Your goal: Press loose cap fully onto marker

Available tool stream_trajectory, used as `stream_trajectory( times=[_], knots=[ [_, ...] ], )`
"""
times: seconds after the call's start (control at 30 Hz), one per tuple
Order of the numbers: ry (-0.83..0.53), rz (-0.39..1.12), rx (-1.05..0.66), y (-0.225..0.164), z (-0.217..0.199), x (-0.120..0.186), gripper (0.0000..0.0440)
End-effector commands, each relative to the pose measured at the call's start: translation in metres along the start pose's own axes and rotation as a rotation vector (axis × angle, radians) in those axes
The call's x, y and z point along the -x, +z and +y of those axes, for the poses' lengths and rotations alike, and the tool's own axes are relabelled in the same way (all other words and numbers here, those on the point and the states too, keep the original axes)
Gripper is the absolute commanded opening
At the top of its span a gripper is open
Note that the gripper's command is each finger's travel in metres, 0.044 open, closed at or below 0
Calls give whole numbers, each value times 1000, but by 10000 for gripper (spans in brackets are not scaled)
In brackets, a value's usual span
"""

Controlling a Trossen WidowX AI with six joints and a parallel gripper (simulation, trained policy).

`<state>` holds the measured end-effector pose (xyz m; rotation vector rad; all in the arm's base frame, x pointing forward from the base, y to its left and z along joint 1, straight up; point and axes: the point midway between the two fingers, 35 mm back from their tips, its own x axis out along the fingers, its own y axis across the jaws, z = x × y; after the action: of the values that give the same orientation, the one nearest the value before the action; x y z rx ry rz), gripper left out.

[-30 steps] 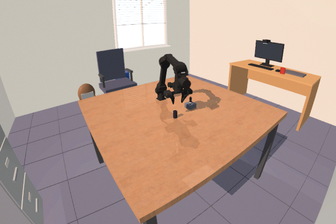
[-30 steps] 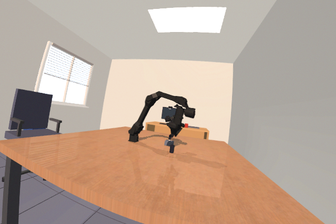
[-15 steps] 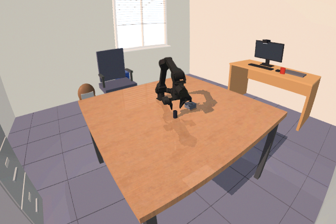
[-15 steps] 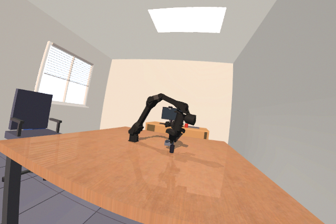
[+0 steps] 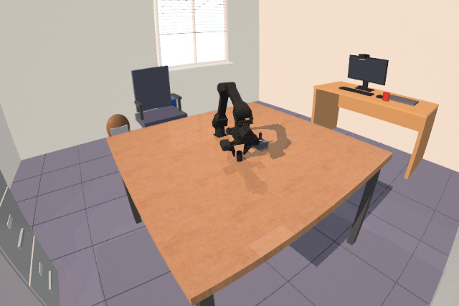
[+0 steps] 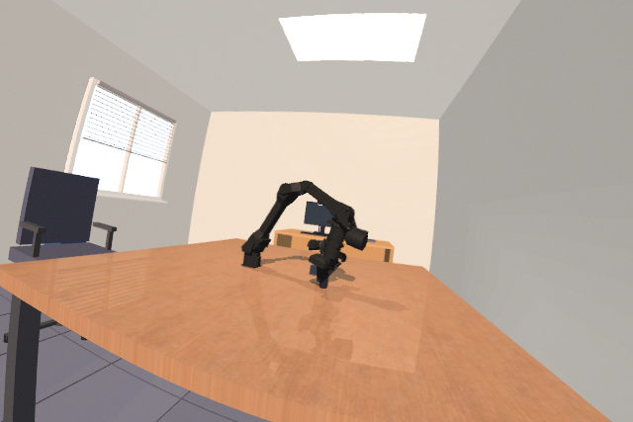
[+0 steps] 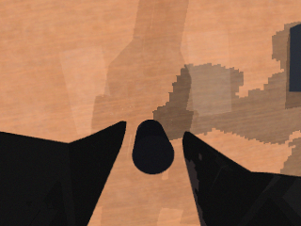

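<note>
The black cap [image 5: 239, 156] [image 6: 323, 283] [image 7: 152, 154] stands upright on the table. My gripper [image 5: 239, 153] [image 7: 154, 131] is open and low over the table, with one finger on each side of the cap. The wrist view shows a gap between the cap and each finger. The blue-grey holder block [image 5: 262, 145] [image 6: 313, 270] [image 7: 295, 61] lies to the right of the gripper in the top view, cut off by the right edge in the wrist view. The dark marker [image 5: 260, 135] stands upright in it, its lower part partly hidden behind the arm.
The wooden table [image 5: 222, 221] [image 6: 204, 325] bears the arm, whose base [image 5: 219, 132] [image 6: 250, 259] stands behind the cap. The holder block and marker stand close beside the gripper. A desk with a monitor [image 5: 367, 69] and a chair [image 5: 151, 89] are beyond the table.
</note>
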<state>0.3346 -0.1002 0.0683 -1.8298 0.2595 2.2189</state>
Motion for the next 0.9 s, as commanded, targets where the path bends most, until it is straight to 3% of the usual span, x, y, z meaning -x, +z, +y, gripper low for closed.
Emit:
stream_trajectory(
  times=[0.0, 0.2, 0.43, 0.87],
  knots=[
    [12, 2, 5, 0, 2, -5, 224],
    [32, 29, 12, 1, 2, 3, 69],
    [56, 91, 46, 2, -8, 28, 38],
    [49, 127, 137, 24, -58, 63, 22]
  ],
)
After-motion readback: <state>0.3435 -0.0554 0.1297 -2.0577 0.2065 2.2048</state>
